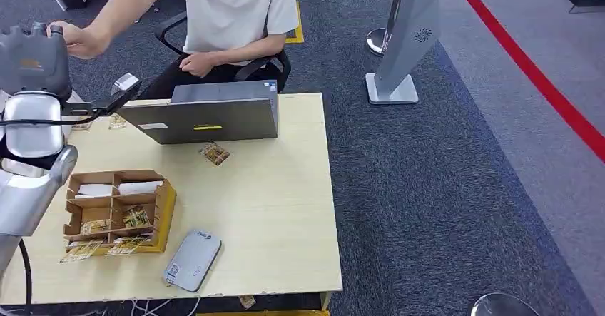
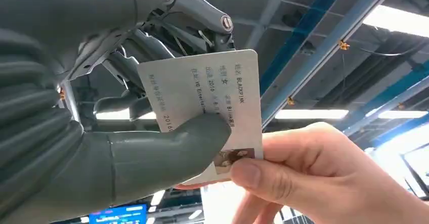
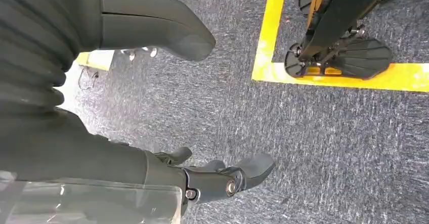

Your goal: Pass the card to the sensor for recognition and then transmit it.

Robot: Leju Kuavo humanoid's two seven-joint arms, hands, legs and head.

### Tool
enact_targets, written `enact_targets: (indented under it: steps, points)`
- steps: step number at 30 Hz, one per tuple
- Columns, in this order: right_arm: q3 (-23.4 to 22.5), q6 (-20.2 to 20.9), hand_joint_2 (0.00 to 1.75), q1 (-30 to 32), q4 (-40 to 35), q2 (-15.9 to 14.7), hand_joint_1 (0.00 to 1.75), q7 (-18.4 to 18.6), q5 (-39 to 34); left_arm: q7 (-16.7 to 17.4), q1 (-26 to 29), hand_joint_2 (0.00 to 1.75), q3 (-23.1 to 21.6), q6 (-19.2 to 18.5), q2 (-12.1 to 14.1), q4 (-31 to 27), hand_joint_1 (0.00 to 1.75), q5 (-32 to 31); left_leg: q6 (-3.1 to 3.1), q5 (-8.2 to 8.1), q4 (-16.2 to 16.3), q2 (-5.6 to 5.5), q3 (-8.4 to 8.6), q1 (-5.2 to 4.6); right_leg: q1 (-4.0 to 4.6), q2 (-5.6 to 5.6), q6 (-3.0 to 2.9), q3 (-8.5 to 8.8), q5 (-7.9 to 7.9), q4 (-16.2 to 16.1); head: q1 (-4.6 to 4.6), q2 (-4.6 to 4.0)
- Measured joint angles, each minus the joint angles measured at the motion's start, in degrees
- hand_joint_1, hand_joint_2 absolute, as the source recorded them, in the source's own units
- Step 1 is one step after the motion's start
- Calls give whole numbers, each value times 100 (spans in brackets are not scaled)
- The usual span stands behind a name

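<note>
Grey-blue carpet surrounds a pale wooden surface in the head view, with wide open floor to its right, crossed by a red line and holding a grey standing kiosk. On the surface, a dark laptop sits along the far edge, a brown divided tray of cards lies near the left edge, a flat grey sensor rests close to the near edge, and one loose card lies just in front of the laptop. A seated person behind the far edge reaches an arm out to the robot's raised left hand at the picture's left edge, beyond the surface's far left corner. From the left wrist, that left hand pinches the white card between its thick thumb and darker fingers, held up against ceiling beams and lights; the person's hand grips the card's free corner, thumb pressed on its face just beside the robot's thumb. From the right wrist, the right hand hangs over bare carpet with fingers apart and holding nothing, near a yellow floor line and a robot's black leg and foot.
</note>
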Motion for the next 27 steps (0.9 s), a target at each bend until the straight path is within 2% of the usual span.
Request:
enact_targets:
  steps: [1, 9, 14, 20, 22, 27]
  points:
    - [0, 0, 175, 1, 0, 0, 0, 0, 0, -24, 5, 175, 33, -4, -19, 4, 0, 0, 0, 0, 0, 0, 0, 0, 0, 0, 0, 0, 0, 0, -2, 0]
    - [0, -9, 175, -1, 0, -7, 0, 22, -17, -188, 85, 175, 382, 11, -186, 37, 0, 0, 0, 0, 0, 0, -1, -1, 0, 0, 0, 0, 0, 0, 2, 0]
    - [0, -7, 175, 1, 0, -7, 0, 22, -15, -253, 311, 175, 463, 321, -184, -71, 0, 0, 0, 0, 0, 0, -1, -1, -1, 0, 0, 0, 0, 0, 2, 0]
    - [-9, -31, 175, 4, 0, -7, 0, 63, -90, -376, 1096, 175, 465, 549, -166, -893, 0, 0, 1, -2, 0, 0, -1, -1, -1, 0, 0, 0, -1, -2, 2, 0]
    - [-26, -91, 175, 6, 0, -4, 0, 72, -192, -520, 1461, 175, 470, 584, -212, -1367, 0, 0, 1, -3, 0, 0, -1, -4, -2, 0, 1, -1, -2, -3, -2, 0]
    - [-90, -162, 175, 11, 0, 9, 0, 90, -300, -774, 2131, 175, 564, 651, -324, -2095, 0, 0, 2, -7, -2, 6, 1, -7, -4, 3, 3, 1, -3, -3, 0, 0]
